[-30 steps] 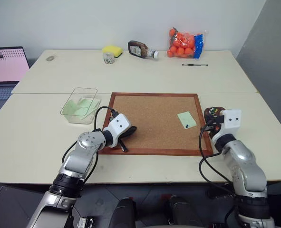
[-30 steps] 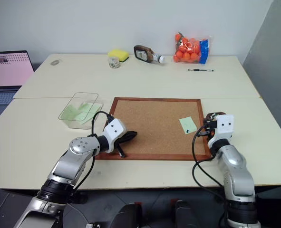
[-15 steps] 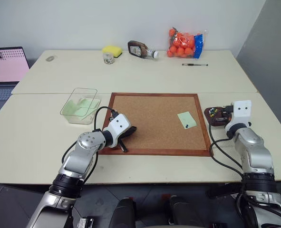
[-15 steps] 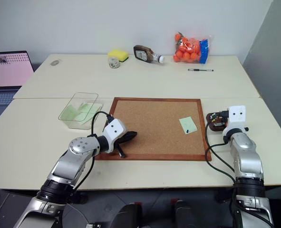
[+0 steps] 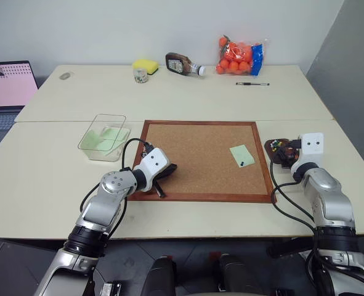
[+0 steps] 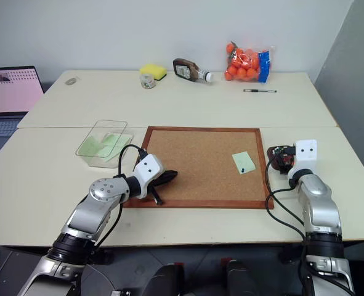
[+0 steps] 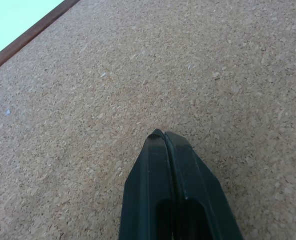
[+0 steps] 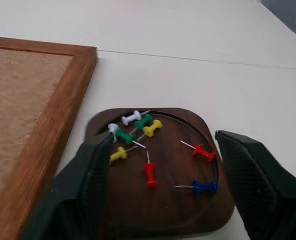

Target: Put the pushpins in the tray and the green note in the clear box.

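The dark brown tray (image 8: 169,209) sits on the table just right of the cork board and holds several coloured pushpins (image 8: 149,173). My right gripper (image 8: 160,144) hovers open over it, one finger on each side and nothing between them. The green note (image 5: 241,154) lies on the board's right part with a dark pushpin (image 5: 238,163) stuck in its near edge. At the left, the clear box (image 5: 103,137) has pale green paper in it. My left gripper (image 7: 160,137) is shut and empty, resting over the board's near left corner.
The brown-framed cork board (image 5: 201,159) fills the table's middle. At the back are a yellow sponge (image 5: 145,65), a small jar (image 5: 140,74), a lying bottle (image 5: 183,64), a bag of orange balls (image 5: 239,56) and a pen (image 5: 252,84). A laptop (image 5: 6,86) stands far left.
My right gripper has moved right, from the cork board's right edge to over the tray, and its fingers have opened. The left arm has not moved.
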Controlling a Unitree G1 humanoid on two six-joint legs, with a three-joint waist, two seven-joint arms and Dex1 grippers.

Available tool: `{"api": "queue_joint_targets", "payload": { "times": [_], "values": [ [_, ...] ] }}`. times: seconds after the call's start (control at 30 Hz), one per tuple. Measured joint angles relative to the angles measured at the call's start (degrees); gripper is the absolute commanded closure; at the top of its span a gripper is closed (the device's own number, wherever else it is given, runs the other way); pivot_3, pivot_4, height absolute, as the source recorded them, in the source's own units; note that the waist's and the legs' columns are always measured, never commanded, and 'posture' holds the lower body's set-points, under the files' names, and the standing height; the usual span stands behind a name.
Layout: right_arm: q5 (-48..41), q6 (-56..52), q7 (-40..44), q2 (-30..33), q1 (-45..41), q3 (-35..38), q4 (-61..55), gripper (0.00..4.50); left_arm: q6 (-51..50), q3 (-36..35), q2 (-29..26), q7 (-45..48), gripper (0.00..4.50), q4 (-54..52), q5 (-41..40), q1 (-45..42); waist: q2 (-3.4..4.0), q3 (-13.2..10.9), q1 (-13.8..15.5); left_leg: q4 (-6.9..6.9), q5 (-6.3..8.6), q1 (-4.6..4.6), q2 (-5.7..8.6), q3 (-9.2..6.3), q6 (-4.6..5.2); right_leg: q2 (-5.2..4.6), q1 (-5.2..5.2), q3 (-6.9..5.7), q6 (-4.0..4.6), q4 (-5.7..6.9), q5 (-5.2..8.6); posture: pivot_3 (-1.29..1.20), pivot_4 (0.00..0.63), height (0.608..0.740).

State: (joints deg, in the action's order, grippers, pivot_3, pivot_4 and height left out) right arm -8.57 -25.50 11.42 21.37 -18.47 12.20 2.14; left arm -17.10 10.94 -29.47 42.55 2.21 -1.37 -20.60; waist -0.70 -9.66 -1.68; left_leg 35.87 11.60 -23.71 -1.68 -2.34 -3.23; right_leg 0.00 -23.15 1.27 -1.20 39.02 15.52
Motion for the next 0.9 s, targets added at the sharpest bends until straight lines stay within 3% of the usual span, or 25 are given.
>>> {"api": "queue_joint_targets", "payload": {
  "times": [0.2, 0.37, 0.8, 0.83, 0.9],
  "values": [
    [-6.24, -1.5, 8.9, -0.11, 9.59, -5.4, -17.24, 1.07, 0.04, -0.02, -0.12, 0.05, 4.5, 0.11, 0.02, 0.03, 0.0, 0.0, -0.01, -0.01, 0.0, 0.02, -0.03, -0.02, 0.01, 0.01, 0.0, -0.02, 0.01, 0.0, 0.01, 0.0, 0.15, 0.74],
    [-6.01, -2.09, 11.06, -0.26, 12.34, -11.55, -22.36, 1.07, 0.08, -0.01, -0.12, -0.22, 4.5, 0.28, 0.03, -0.01, -0.02, 0.02, 0.0, 0.05, 0.0, 0.02, -0.01, 0.01, 0.01, 0.0, 0.01, 0.0, -0.04, -0.01, -0.01, 0.0, 0.15, 0.74],
    [-0.84, -0.18, 8.31, -3.43, 6.96, -14.57, -10.25, 1.07, 0.25, 0.13, -0.02, -0.16, 4.5, 0.43, 0.03, -0.27, -0.02, 0.02, 0.06, 0.0, 0.0, 0.02, -0.01, -0.03, 0.01, 0.0, 0.0, -0.05, 0.01, -0.01, 0.01, 0.0, 0.15, 0.74],
    [-0.46, 0.06, 8.34, -3.45, 6.85, -14.59, -9.81, 1.44, 0.25, 0.13, -0.02, -0.18, 4.5, 0.44, 0.03, -0.27, -0.02, 0.02, 0.04, 0.01, 0.0, 0.01, -0.01, -0.02, 0.01, 0.0, 0.0, -0.04, 0.01, -0.01, 0.01, 0.0, 0.15, 0.74],
    [-0.09, 0.33, 8.41, -3.46, 6.74, -14.59, -9.22, 1.73, 0.25, 0.13, -0.02, -0.21, 4.5, 0.44, 0.03, -0.26, -0.02, 0.02, 0.03, 0.03, 0.0, 0.02, -0.01, -0.02, 0.01, 0.0, 0.0, -0.03, 0.0, -0.01, 0.0, 0.0, 0.15, 0.74]
  ]
}}
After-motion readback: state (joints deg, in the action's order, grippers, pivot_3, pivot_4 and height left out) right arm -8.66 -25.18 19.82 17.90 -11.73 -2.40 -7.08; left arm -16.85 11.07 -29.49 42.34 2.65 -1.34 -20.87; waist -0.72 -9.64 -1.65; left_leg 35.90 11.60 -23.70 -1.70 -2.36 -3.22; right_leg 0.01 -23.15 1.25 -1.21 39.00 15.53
